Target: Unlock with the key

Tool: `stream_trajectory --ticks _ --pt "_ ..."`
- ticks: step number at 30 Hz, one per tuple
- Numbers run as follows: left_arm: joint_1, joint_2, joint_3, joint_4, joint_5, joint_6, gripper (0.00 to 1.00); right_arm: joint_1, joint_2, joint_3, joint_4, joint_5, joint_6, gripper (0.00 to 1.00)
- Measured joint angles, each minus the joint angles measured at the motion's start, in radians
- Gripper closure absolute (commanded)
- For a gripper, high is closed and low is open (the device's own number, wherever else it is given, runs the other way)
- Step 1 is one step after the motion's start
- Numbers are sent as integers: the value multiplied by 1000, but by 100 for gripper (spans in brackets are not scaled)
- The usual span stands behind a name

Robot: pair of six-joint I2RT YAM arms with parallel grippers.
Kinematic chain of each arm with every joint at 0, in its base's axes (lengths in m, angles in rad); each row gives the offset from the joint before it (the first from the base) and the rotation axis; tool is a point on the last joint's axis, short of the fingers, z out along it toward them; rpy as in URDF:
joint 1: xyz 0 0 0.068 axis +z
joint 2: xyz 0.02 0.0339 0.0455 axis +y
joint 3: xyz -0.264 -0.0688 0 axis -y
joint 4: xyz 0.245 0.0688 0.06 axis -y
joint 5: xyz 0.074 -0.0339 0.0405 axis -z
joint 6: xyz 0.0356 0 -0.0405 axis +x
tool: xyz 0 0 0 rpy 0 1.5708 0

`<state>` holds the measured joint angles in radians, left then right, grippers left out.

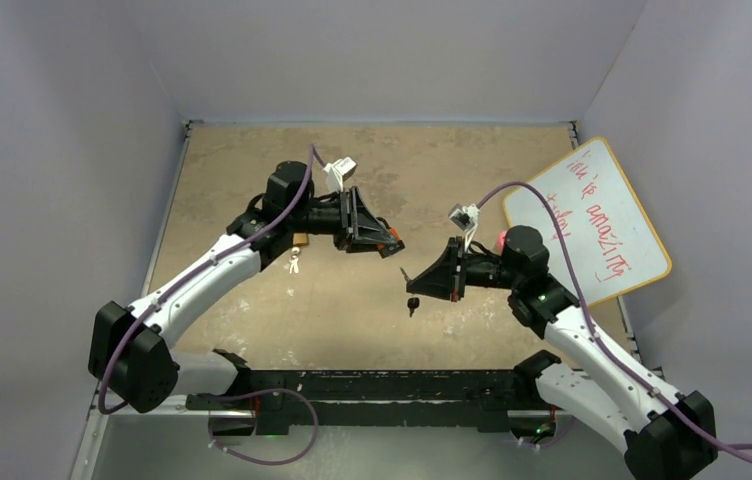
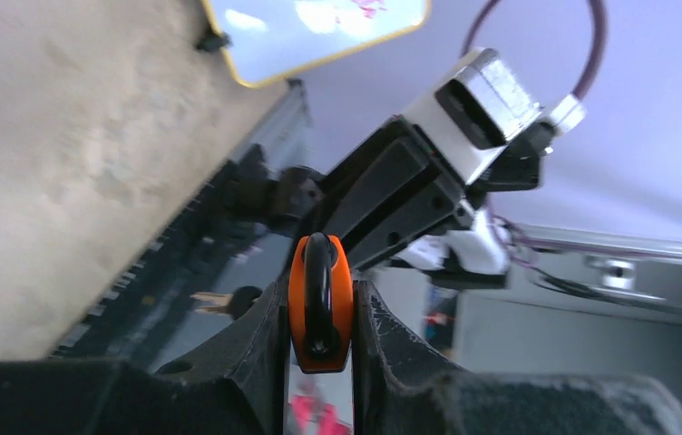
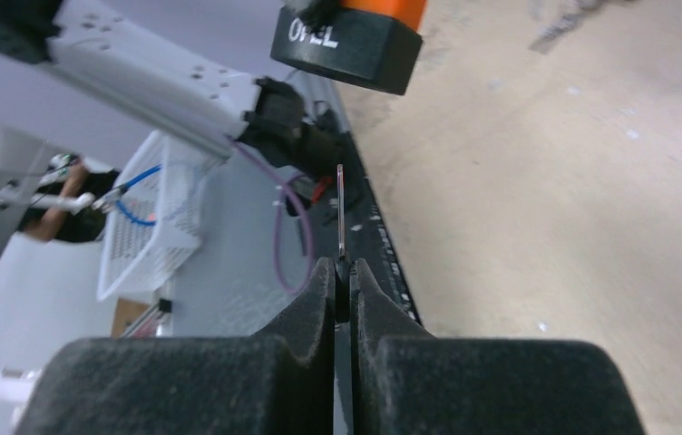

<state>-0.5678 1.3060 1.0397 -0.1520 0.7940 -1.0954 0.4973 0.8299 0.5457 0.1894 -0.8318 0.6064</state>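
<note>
My left gripper [image 2: 320, 294] is shut on an orange padlock [image 2: 343, 299] with a black shackle, holding it above the middle of the table [image 1: 252, 160]. In the right wrist view the padlock's black body [image 3: 351, 45] hangs at the top. My right gripper [image 3: 343, 272] is shut on a key [image 3: 341, 208]. Its thin blade is seen edge-on and points toward the padlock, with a gap between them. From above, the left gripper [image 1: 389, 243] and right gripper [image 1: 409, 276] face each other, close together.
A second black-headed key [image 1: 413, 303] hangs just below the right gripper. A small brass padlock [image 1: 300, 240] with keys [image 1: 294, 263] sits under the left arm. A whiteboard [image 1: 592, 220] leans at the right wall.
</note>
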Motion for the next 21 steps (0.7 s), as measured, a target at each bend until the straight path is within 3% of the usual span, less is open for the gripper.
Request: stream_trajectory --ticks 5,14,21 --pt "21 -8 -14 152 124 -298 100 0 10 27 105 -133 58 100" --pt "24 -8 19 287 212 -428 100 0 6 135 84 -154 56 100" --pt "23 -53 -193 901 -62 -675 100 0 -12 211 -32 -74 -9 100"
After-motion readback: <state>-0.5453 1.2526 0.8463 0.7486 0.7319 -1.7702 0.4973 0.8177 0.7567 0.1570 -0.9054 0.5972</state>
